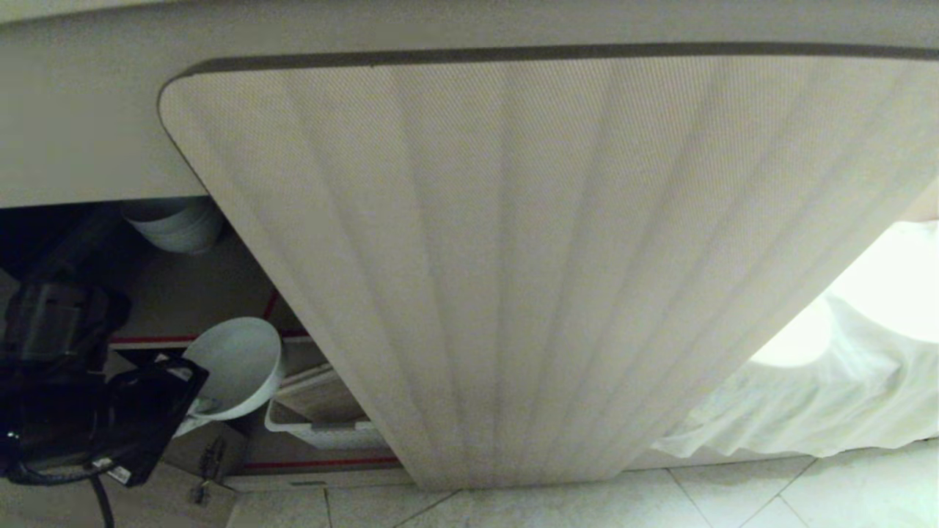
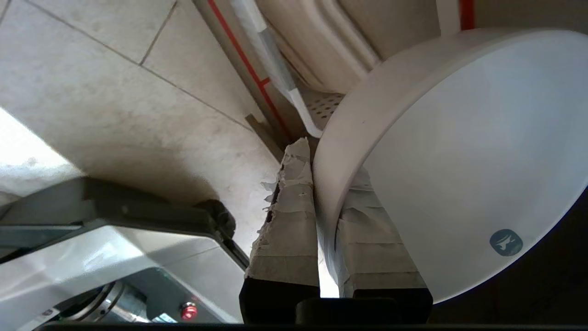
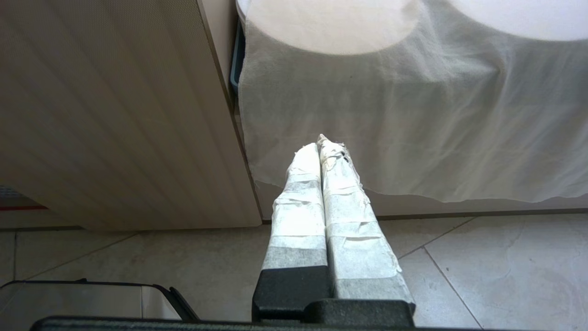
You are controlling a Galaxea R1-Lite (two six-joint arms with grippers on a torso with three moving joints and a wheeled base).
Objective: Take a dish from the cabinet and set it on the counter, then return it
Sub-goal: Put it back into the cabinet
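Wrist views show left gripper (image 2: 327, 156) clamped on the dish (image 2: 459, 161) rim, right gripper (image 3: 321, 145) fingers together, empty, beside cabinet door (image 3: 115, 115).

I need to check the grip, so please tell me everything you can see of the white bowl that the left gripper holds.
The white bowl is small, round and plain, with a smooth glazed look like ceramic. A small grey-blue sticker sits on its inner surface. It is tilted onto its side, not level. The left gripper is shut on its rim, one taped finger on the outside wall and the other inside. In the head view it hangs in front of the open cabinet, near the red-taped shelf edge. No chip or crack shows.
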